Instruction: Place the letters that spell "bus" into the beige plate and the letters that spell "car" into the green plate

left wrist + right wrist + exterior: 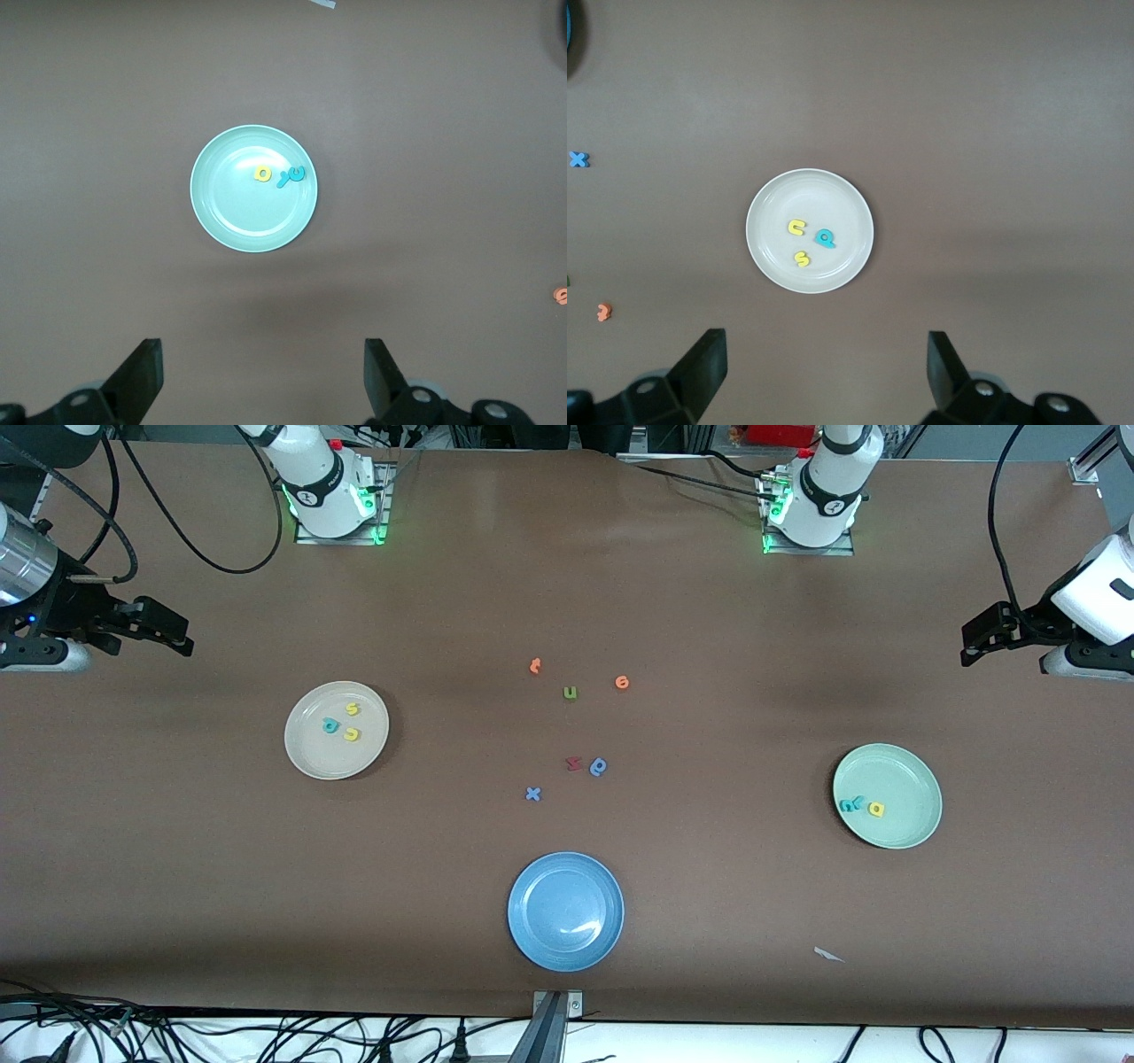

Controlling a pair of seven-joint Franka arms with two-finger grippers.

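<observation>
The beige plate (310,755) (833,195) lies toward the right arm's end of the table. In it are the teal "b" (330,725) (826,237), the yellow "u" (352,734) (796,227) and the yellow "s" (352,709) (802,259). The green plate (905,775) (237,212) lies toward the left arm's end and holds the yellow "a" (876,809) (262,173) beside the teal "r" (283,181) and teal "c" (297,173). My right gripper (174,631) (827,347) hangs open and empty over bare table at its end. My left gripper (976,640) (263,356) does the same at its own end.
A blue plate (565,911) sits near the front camera's edge. Mid-table lie loose letters: two orange ones (535,665) (622,682), an olive "u" (570,693), a red one (573,763), a blue round one (598,766) and a blue "x" (532,794). A white scrap (828,955) lies nearer the camera than the green plate.
</observation>
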